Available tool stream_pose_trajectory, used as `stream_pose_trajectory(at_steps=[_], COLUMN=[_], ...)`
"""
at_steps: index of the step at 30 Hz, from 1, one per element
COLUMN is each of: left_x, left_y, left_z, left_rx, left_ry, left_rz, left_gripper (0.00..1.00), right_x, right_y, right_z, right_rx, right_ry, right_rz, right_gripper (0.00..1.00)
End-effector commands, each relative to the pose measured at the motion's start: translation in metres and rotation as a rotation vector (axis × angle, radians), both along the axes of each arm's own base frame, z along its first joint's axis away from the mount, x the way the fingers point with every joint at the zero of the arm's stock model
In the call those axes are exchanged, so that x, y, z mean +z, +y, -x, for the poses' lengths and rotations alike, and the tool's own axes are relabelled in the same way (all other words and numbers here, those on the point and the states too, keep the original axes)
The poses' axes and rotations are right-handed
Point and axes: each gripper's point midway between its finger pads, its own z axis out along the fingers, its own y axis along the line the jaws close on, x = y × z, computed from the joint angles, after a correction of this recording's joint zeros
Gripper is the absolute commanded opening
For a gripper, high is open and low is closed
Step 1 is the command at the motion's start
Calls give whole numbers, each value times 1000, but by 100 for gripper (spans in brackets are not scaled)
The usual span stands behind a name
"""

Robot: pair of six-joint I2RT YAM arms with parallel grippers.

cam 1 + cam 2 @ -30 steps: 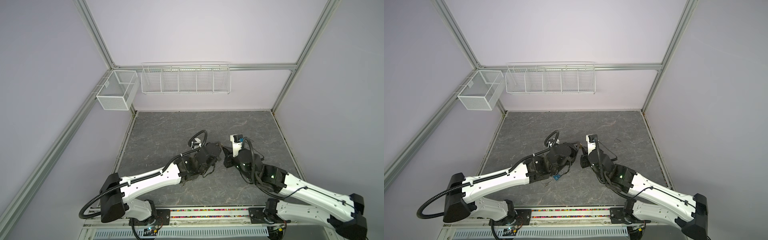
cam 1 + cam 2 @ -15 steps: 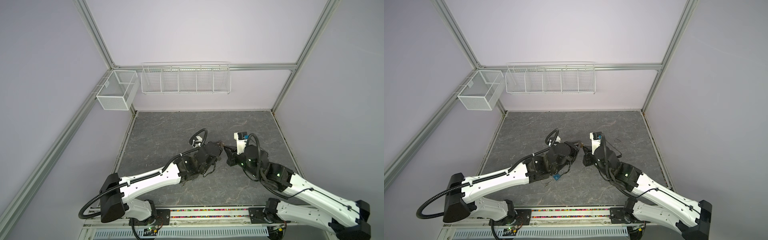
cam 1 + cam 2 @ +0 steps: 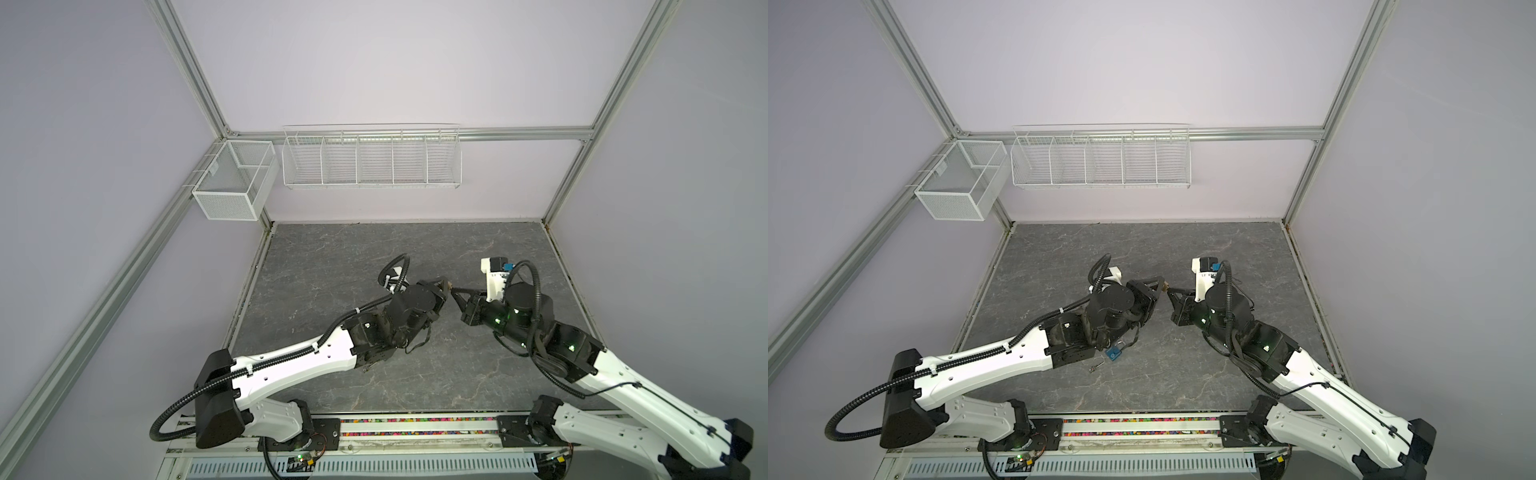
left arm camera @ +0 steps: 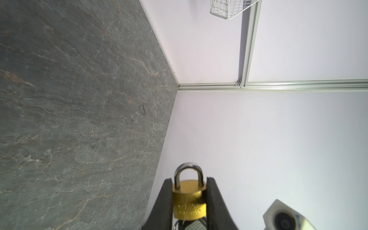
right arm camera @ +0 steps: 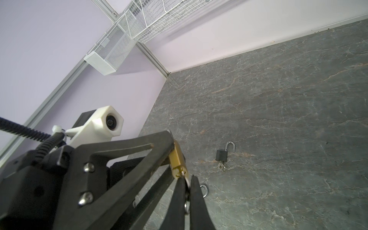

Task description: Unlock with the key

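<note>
Right arm has drawn a little toward the right side since a second ago; left arm has risen a little.

Left gripper [image 4: 189, 180] clamps the small brass padlock [image 4: 188, 201] by its two narrow edges above the grey marbled tabletop [image 3: 374, 257], steel shackle closed and pointing away from the wrist. Right gripper [image 5: 187, 179], fingers pressed together, pinches the small silver key [image 5: 187, 182] with its tip at the keyhole in the padlock's bottom face; how deep it sits cannot be told. Both grippers meet near the table's middle in both top views. A black padlock [image 5: 221, 155] with its shackle sprung open lies on the table, a blue padlock [image 3: 1113, 353] just beside the left arm.
</note>
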Motion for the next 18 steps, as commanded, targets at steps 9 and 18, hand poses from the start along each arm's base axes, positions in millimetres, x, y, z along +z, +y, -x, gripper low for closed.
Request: stream_pose_trajectory(at_steps=[9, 18], left_x=[-14, -1], left_y=[-27, -2], left_z=[46, 31], left_rx=[-288, -219], left_ry=[-52, -122], left_rz=[-54, -96], left_gripper=[0, 0], right_x=[104, 80], right_y=[17, 14], right_z=[28, 22], right_rx=[198, 171], right_ry=[-138, -131], right_rz=[-347, -221], right_gripper=[6, 6])
